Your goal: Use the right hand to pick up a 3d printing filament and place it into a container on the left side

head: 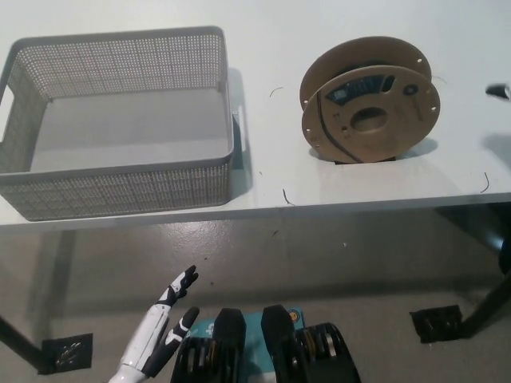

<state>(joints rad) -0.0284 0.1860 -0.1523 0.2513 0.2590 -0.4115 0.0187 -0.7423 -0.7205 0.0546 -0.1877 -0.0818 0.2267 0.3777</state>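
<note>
Head view: spool (369, 110) stands on edge near the table's (335, 191) front edge, basket (120, 120) at left end. My left hand (164, 331) hangs low, released. Right hand (498, 91) barely visible at right edge, state unclear.

The black right hand (498, 91) shows only as a small dark tip at the right edge — the rest is cut off, so its fingers cannot be read. The grey perforated plastic basket (120, 189) loses its left handle to the left edge. The white left hand (168, 315) is cut off below the wrist.
</note>
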